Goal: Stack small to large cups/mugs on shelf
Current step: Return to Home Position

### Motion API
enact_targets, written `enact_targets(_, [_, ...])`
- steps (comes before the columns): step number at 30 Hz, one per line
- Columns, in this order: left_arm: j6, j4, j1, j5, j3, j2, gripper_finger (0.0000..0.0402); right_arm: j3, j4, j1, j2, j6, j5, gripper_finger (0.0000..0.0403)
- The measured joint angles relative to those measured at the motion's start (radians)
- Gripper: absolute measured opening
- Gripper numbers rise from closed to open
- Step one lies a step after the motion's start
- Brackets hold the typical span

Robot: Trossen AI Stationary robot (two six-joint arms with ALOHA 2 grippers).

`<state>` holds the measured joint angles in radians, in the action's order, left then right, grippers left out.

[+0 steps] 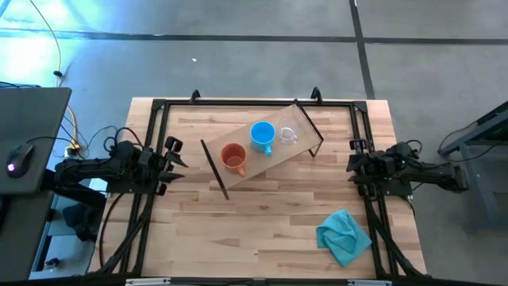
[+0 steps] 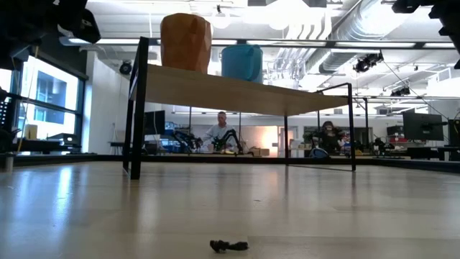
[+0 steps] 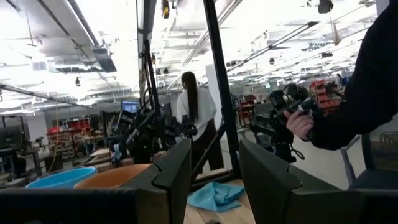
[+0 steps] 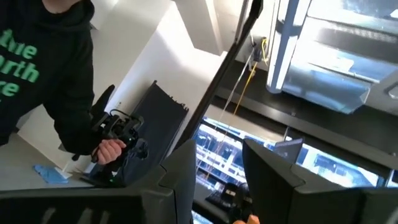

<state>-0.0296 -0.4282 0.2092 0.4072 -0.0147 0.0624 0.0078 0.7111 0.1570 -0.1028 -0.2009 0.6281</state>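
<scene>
The shelf [image 1: 266, 161], a light-wood board on thin black end frames, stands slantwise on the table's far middle. On it, in a row, stand the orange-brown mug [image 1: 232, 157], the bright blue mug [image 1: 263, 135] and the small clear cup [image 1: 287, 132]. The low view shows the shelf [image 2: 237, 90] with the orange-brown mug [image 2: 185, 42] and the blue mug [image 2: 241, 62] on top; the clear cup does not show there. My left gripper [image 1: 176, 155] is open at the table's left edge, level with the shelf's left end. My right gripper [image 1: 353, 163] is open at the right edge. Neither touches anything.
A crumpled teal cloth [image 1: 344, 236] lies on the table's near right part. A black metal frame [image 1: 238, 103] runs along the far edge and both sides. A small dark scrap [image 2: 228, 246] lies near the near edge. People show in the room beyond.
</scene>
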Motion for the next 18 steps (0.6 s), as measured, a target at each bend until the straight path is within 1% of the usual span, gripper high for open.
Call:
enact_targets(3, [0.000, -0.017, 0.000, 0.000, 0.000, 0.000, 0.0124, 0.000, 0.020, 0.000, 0.000, -0.009, 0.017, 0.0124])
enact_targets(14, [0.000, -0.058, 0.000, 0.016, 0.000, 0.000, 0.0124, 0.003, 0.028, 0.000, 0.000, -0.006, 0.025, 0.0124])
enact_targets(18, [-0.022, -0.144, 0.000, 0.055, 0.000, 0.000, 0.0124, 0.005, 0.028, 0.000, 0.000, 0.009, 0.032, 0.0124])
